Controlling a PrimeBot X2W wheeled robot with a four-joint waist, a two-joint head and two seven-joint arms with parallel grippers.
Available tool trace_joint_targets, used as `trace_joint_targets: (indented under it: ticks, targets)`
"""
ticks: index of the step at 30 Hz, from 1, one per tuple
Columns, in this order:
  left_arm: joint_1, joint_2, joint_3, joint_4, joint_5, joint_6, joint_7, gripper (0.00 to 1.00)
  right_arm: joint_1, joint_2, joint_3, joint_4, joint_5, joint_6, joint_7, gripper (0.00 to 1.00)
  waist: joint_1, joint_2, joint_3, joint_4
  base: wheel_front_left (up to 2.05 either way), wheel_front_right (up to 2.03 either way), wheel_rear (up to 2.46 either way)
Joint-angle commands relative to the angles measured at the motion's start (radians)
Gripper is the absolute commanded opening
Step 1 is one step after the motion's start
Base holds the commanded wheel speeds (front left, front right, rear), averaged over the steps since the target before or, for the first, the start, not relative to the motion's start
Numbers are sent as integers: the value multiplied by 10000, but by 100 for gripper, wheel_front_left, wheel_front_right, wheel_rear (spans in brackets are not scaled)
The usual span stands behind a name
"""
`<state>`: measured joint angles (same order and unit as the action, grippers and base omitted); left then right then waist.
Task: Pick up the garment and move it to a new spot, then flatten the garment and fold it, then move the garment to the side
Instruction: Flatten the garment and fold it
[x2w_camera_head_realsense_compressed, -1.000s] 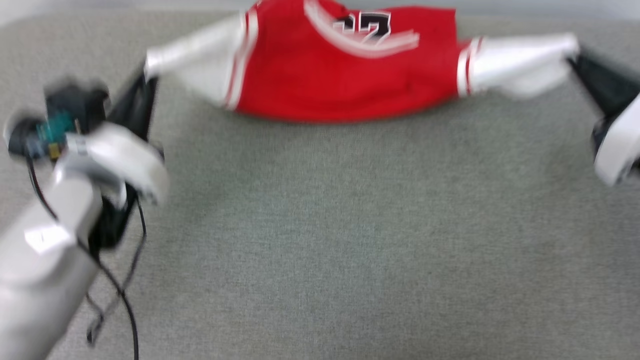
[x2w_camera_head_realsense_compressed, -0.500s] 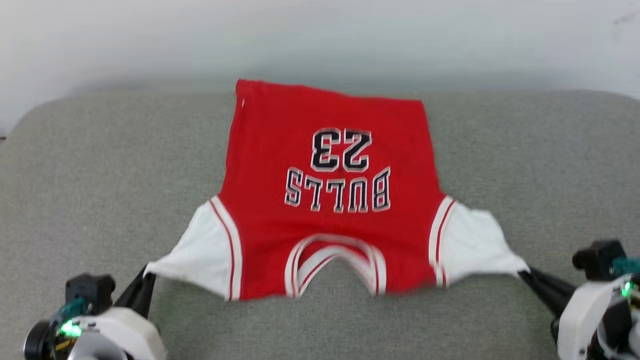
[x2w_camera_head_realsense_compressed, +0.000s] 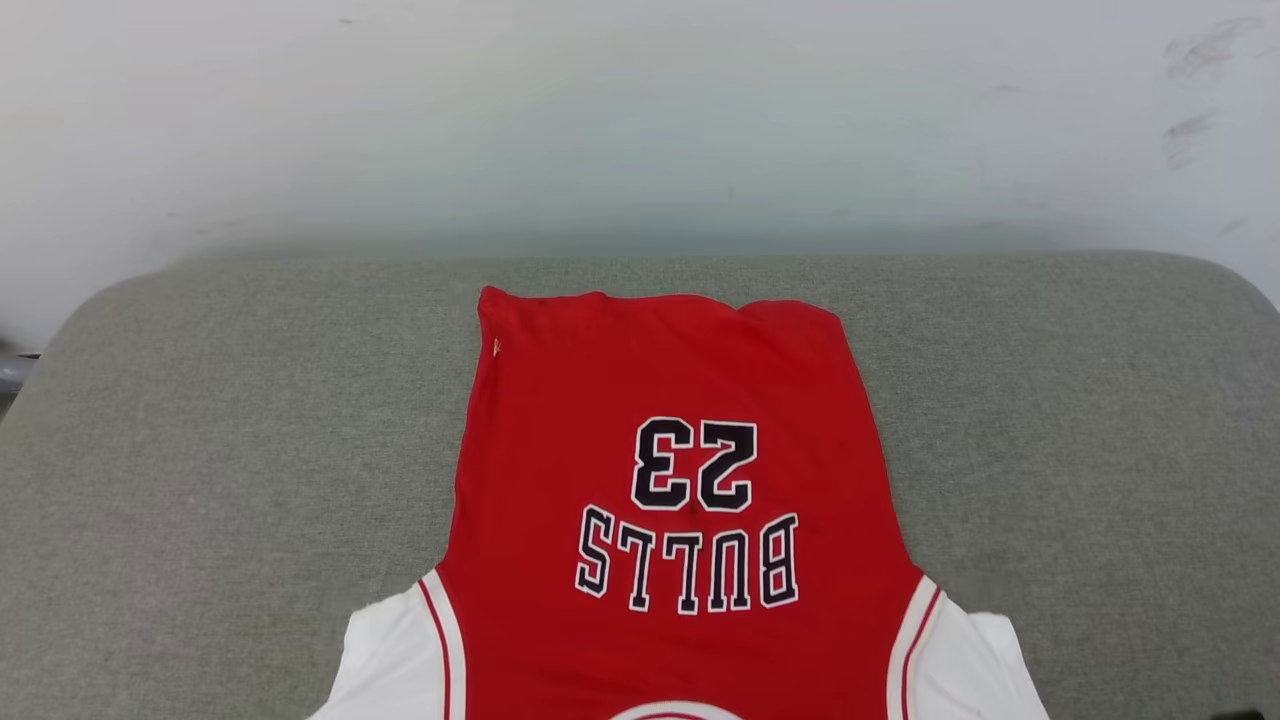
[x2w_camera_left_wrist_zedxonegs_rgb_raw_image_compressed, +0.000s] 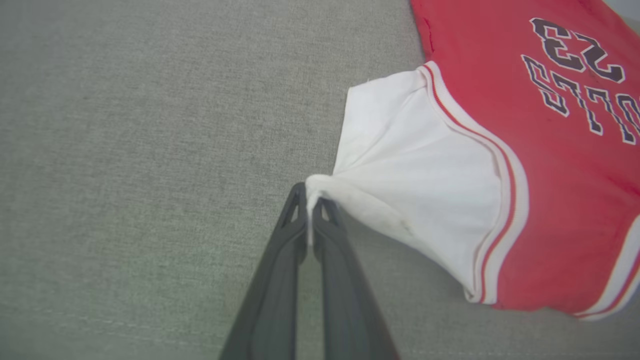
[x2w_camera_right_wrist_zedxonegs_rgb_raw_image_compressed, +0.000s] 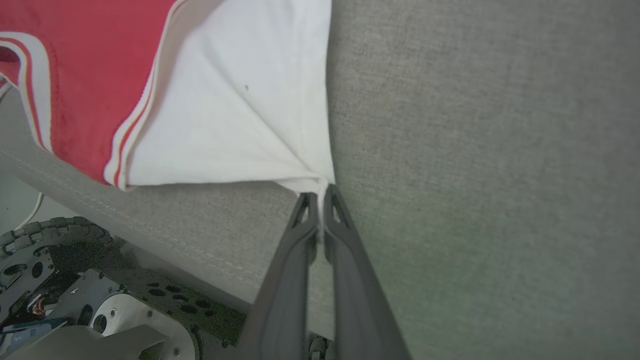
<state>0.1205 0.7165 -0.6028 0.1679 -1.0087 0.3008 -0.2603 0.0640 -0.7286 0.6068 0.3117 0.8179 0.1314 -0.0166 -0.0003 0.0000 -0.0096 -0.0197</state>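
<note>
Spread out now, the red jersey T-shirt with white short sleeves (x2w_camera_head_realsense_compressed: 670, 400) lay flat; a second before, it was bunched up and hung between the two arms. It lay in the middle of the grey cloth worktop (x2w_camera_head_realsense_compressed: 200, 450), with the black "BULLS 23" print (x2w_camera_head_realsense_compressed: 688, 515) facing up. Its bottom hem pointed to the far edge and its collar to the near edge. The left end effector (x2w_camera_left_wrist_zedxonegs_rgb_raw_image_compressed: 311, 197) was pinched tight on the tip of one white sleeve (x2w_camera_left_wrist_zedxonegs_rgb_raw_image_compressed: 415, 165). The right end effector (x2w_camera_right_wrist_zedxonegs_rgb_raw_image_compressed: 319, 195) was pinched tight on the other sleeve tip (x2w_camera_right_wrist_zedxonegs_rgb_raw_image_compressed: 240, 100), close to the near edge.
</note>
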Motion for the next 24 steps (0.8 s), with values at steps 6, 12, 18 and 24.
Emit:
trace_joint_targets:
  ticks: [6, 12, 18, 24]
  targets:
    - [889, -313, 448, -247, 146, -68, -70, 0, 1113, -27, -307, -218, -8, -16, 785, 0, 3, 0, 15, 102, 0, 0, 0]
    - [743, -611, 571, -354, 518, -173, -71, 0, 1126, 399, -1187, -484, -178, -14, 914, 47, 3, 0, 118, 192, 0, 0, 0]
    - [342, -831, 671, -685, 1053, -223, -71, 0, 754, 559, -2586, -1359, -324, -13, 920, 100, 3, 0, 468, 416, 0, 0, 0]
    - [-133, -1019, 768, -1250, 1633, -162, -63, 0, -128, 327, -4653, -3111, -572, -11, 1468, 100, 3, 0, 1136, 869, 0, 0, 0]
